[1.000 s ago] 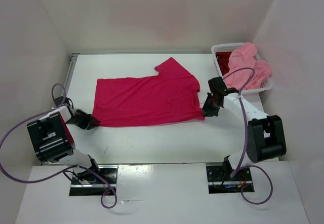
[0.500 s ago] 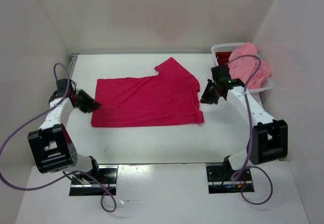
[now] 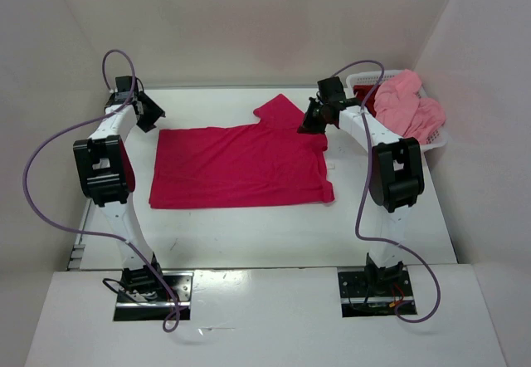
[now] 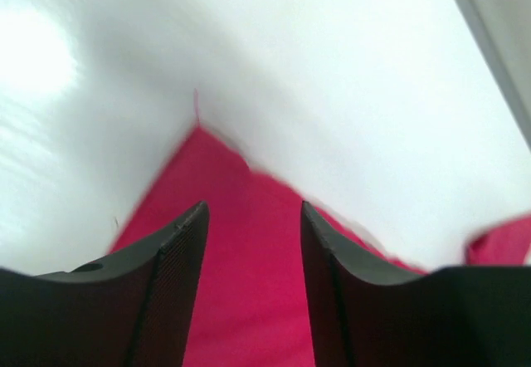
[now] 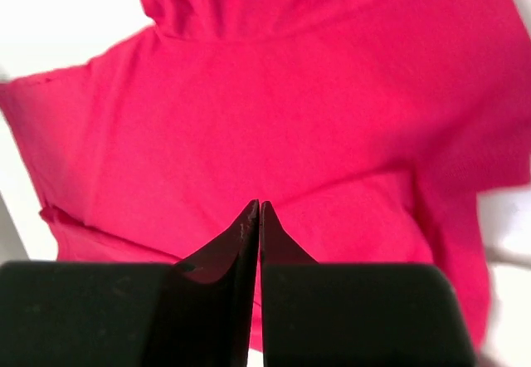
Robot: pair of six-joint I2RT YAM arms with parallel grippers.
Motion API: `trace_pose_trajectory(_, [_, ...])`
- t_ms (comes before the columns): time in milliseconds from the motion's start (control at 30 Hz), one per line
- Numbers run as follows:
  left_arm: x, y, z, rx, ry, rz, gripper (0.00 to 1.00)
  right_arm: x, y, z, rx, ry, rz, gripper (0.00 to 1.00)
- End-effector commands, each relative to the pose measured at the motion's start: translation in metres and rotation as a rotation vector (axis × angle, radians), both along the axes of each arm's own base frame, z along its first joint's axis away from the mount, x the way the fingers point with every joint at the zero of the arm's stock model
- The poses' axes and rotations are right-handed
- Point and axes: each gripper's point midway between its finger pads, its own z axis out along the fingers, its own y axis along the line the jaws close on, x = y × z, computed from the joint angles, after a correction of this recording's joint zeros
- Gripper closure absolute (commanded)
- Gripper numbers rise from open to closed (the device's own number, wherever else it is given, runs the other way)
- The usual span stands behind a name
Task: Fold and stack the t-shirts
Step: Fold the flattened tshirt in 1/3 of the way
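The bright crimson-pink t-shirt (image 3: 241,163) lies spread flat in the middle of the table. My left gripper (image 3: 149,112) is open just above its far left corner. In the left wrist view the gripper (image 4: 253,213) has shirt cloth (image 4: 249,284) between its open fingers and the corner's tip beyond them. My right gripper (image 3: 309,124) is over the far right sleeve. In the right wrist view it (image 5: 258,207) is shut, with nothing seen between the fingers, above the shirt (image 5: 274,93). The salmon pink t-shirt (image 3: 408,105) and the dark red t-shirt (image 3: 366,95) sit in the basket.
The white lattice basket (image 3: 371,75) stands at the back right corner, close behind my right arm. White walls enclose the table at the back, left and right. A metal rail (image 3: 116,105) runs along the table's left edge beside my left arm.
Both grippers have left the shirt's near corners and reached to its far edge, the left to the far left corner, the right to the far right sleeve. The shirt's near hem now lies flat.
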Motion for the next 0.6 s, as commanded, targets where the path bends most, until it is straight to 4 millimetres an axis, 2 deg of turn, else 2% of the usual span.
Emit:
trace_pose_trajectory(0, [0.007,0.021,-0.020,0.089,0.064,0.032,0.42,0.026,0.018,0.031,0.053,-0.106,0.049,0.94])
trace_pose_trajectory(33, [0.007,0.024,-0.023,0.103,0.075,0.029,0.42,0.030,0.019,0.031,0.054,-0.110,0.049,0.92])
trace_pose_trajectory(67, [0.007,0.019,-0.034,0.099,0.101,0.018,0.42,0.030,0.018,0.031,0.048,-0.114,0.056,0.92])
trace_pose_trajectory(100, [0.009,0.024,-0.036,0.124,0.106,0.026,0.42,0.032,0.019,0.030,0.048,-0.114,0.056,0.92])
trace_pose_trajectory(133, [0.006,0.023,-0.048,0.118,0.136,0.024,0.42,0.034,0.020,0.034,0.050,-0.125,0.057,0.91])
trace_pose_trajectory(167, [0.005,0.023,-0.053,0.117,0.145,0.023,0.42,0.034,0.021,0.029,0.055,-0.113,0.064,0.91])
trace_pose_trajectory(200, [0.008,0.024,-0.050,0.118,0.136,0.024,0.42,0.037,0.022,0.029,0.056,-0.114,0.064,0.90])
trace_pose_trajectory(233, [0.007,0.021,-0.056,0.131,0.149,0.013,0.42,0.038,0.024,0.033,0.064,-0.121,0.070,0.90])
trace_pose_trajectory(267, [0.007,0.021,-0.061,0.129,0.160,0.012,0.42,0.038,0.024,0.027,0.062,-0.111,0.070,0.90])
trace_pose_trajectory(333, [0.013,0.016,-0.059,0.132,0.147,0.003,0.42,0.041,0.027,0.030,0.073,-0.118,0.079,0.89])
trace_pose_trajectory(400, [0.015,0.016,-0.068,0.129,0.164,0.001,0.42,0.043,0.029,0.029,0.079,-0.116,0.085,0.87])
trace_pose_trajectory(433, [0.021,0.017,-0.059,0.133,0.141,0.003,0.42,0.045,0.029,0.026,0.078,-0.113,0.085,0.86])
trace_pose_trajectory(500, [0.023,0.012,-0.066,0.132,0.149,-0.007,0.42,0.047,0.030,0.025,0.078,-0.113,0.085,0.84])
trace_pose_trajectory(533, [0.027,0.013,-0.060,0.135,0.135,-0.006,0.42,0.053,0.031,0.017,0.077,-0.109,0.085,0.84])
trace_pose_trajectory(567, [0.027,0.013,-0.063,0.133,0.143,-0.006,0.42,0.057,0.033,0.019,0.080,-0.119,0.085,0.83])
